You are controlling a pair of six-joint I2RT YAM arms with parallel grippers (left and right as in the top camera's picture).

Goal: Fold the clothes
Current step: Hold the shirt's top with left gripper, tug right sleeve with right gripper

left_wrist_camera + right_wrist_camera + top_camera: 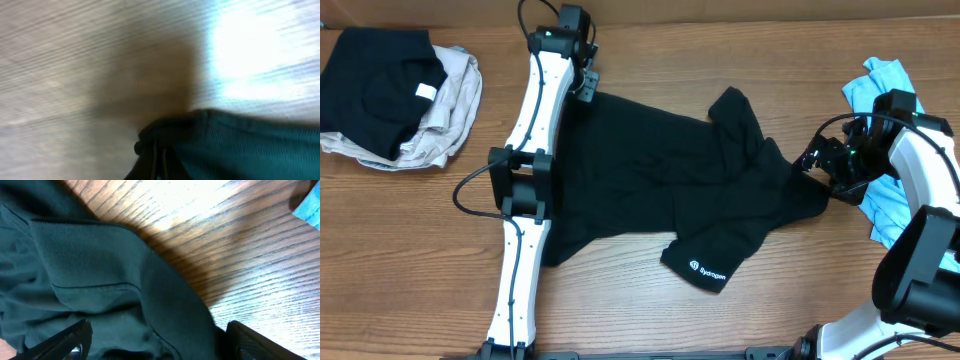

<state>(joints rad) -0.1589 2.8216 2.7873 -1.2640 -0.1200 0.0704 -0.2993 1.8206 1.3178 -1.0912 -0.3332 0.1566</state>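
Black garment [100,280] bunches between the right gripper's [159,330] wide-open jaws, positioned to take that end; across the spread cloth, the left gripper [582,82] is clamped shut on the opposite corner, seemingly to stretch it flat before folding.

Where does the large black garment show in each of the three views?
Overhead: black garment spread out mid-picture.
Left wrist: bottom right, edge bunched.
Right wrist: left and lower centre.
Shared landmark: the wooden table beneath it.
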